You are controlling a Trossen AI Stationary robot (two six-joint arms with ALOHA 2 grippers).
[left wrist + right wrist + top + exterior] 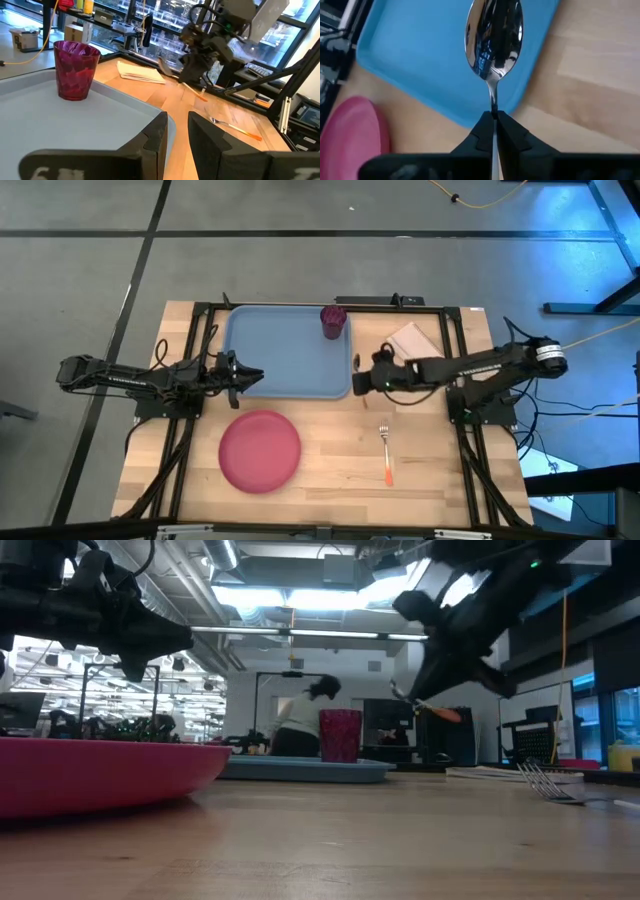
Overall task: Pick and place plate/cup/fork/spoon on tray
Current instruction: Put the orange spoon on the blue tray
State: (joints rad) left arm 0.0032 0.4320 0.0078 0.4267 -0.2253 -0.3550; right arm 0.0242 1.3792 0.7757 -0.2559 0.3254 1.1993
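Note:
The light-blue tray (285, 355) lies at the table's far middle. The maroon cup (333, 321) stands upright in its far right corner. The pinkish-red plate (260, 450) lies flat on the wood near the tray. The fork (386, 452) lies on the wood to the plate's right, tines toward the far edge. My right gripper (363, 380) is shut on the spoon (494, 37) beside the tray's near right corner. My left gripper (260, 375) hovers over the tray's near left part, its fingers a little apart and empty. My right gripper pinches the spoon's thin metal neck (493, 106), just behind the bowl, between its two fingers. The fingers come from the table's right and lie across the spoon. The bowl sticks out toward the far edge, the orange handle (447, 713) toward the near edge. The spoon is clear of the table.
A pale folded napkin (415, 340) lies on the wood right of the tray. A black frame (200, 340) runs along the table's sides and far edge. A person (300, 720) shows in the room behind the table. Bare wood lies between the plate and the fork.

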